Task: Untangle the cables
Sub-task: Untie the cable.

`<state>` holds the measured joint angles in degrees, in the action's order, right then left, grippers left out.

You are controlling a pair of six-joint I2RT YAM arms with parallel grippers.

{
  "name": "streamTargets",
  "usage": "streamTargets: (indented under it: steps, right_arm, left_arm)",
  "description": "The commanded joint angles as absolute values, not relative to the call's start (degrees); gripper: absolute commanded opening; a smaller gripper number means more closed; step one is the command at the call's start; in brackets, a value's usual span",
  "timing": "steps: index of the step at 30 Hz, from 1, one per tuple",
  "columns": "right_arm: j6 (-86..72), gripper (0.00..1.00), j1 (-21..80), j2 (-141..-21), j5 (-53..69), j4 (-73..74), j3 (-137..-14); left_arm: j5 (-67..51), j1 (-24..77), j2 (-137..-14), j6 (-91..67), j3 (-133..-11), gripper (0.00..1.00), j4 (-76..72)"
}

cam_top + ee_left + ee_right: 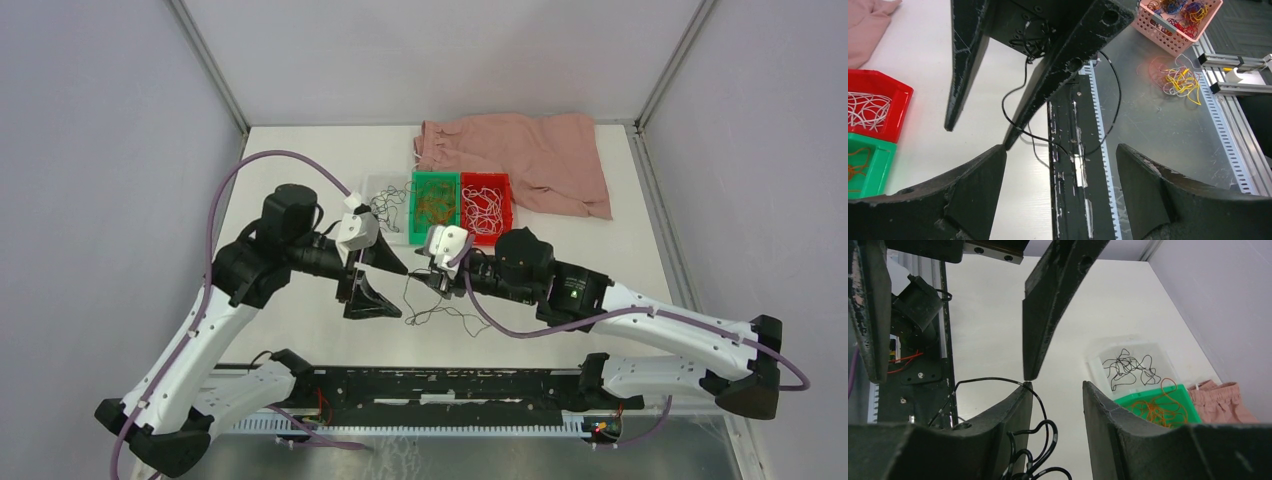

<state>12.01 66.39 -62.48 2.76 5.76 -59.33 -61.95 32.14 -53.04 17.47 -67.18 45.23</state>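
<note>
Cables (430,308): a loose snarl of thin black wire hangs mid-table (300,160) between the two arms. Its lower loops hang above the white surface towards the front edge. The right gripper (438,270) has its fingers parted, not clamped. The wire drapes around one finger and curls into the gap, so it looks hooked rather than pinched. The left gripper (393,288) faces it from very close, spread wide and holding nothing, with the wire running just in front of its opening. Behind them sit a clear bin (375,190) with black wire, a green bin (436,176) with orange-brown wire and a red bin (486,177) with white wire.

Likely risks, judged from this pose:
- **Dropping the bundle.** The strand seems only to rest on the right finger, so a tilt or tug could let it slide off.
- **Fingers colliding.** The fingers of the two grippers nearly overlap. If the left one closes or advances, it could strike the right finger instead of catching wire.
- **Missing the wire.** It is thin and springy, so a closing pinch may miss it or flick it aside.
- **Tightening the knot.** If both grippers do take hold and pull apart on the wrong strands, the knot may tighten rather than open.
- **Snagging.** The low loops could catch on the black rail (450,385) along the table's front.
</note>
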Motion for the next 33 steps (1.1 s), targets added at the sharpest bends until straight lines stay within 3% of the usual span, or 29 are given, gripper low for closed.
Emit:
streamTargets:
  steps: [1, 4, 6, 9, 15, 17, 19, 20, 24, 26, 33]
  right_arm:
    - [15.23, 0.48, 66.52, -62.08, 1.17, 6.68, -63.46]
    - [15.47, 0.48, 66.91, -62.30, 1.24, 6.98, -63.97]
    - [15.56, 0.48, 67.17, -62.62, 1.15, 6.99, -64.09]
    - [15.86, 0.47, 67.62, -62.92, 0.93, 6.65, -64.31]
    - [16.02, 0.48, 68.27, -63.64, 0.57, 5.71, -64.66]
    - [15.71, 0.48, 68.38, -64.09, 0.40, 5.23, -64.66]
    - [14.77, 0.52, 68.46, -63.79, -0.54, 3.74, -63.80]
    - [13.50, 0.56, 68.47, -63.43, -1.92, 2.12, -62.91]
    - [5.73, 0.79, 68.47, -59.97, -9.68, -12.84, -53.33]
    - [1.42, 0.86, 68.47, -59.71, -12.82, -20.52, -49.47]
    - [-9.30, 0.90, 68.47, -63.05, -0.88, -31.01, -48.74]
  left_arm:
    - [-61.90, 32.09, -52.78, 19.75, -69.34, 0.84, 45.97]
    - [-55.43, 32.10, -52.05, 12.42, -67.15, 0.73, 38.56]
    - [-54.96, 32.13, -52.27, 10.23, -66.43, 0.71, 36.39]
    - [-54.23, 32.13, -53.00, 8.38, -66.23, 0.67, 35.62]
    - [-53.41, 32.14, -53.25, 8.33, -64.78, 0.50, 35.72]
    - [-53.66, 32.08, -53.28, 8.68, -64.38, 0.36, 35.85]
    - [-51.67, 32.13, -52.99, 10.03, -64.29, 0.12, 36.13]
    - [-50.20, 32.11, -52.87, 11.42, -64.44, 0.05, 36.65]
    - [-47.92, 32.08, -51.72, 17.16, -65.92, 0.03, 39.39]
    - [-49.20, 32.09, -51.01, 19.54, -65.90, 0.03, 40.32]
    - [-48.70, 32.08, -49.95, 23.10, -65.54, 0.03, 40.34]
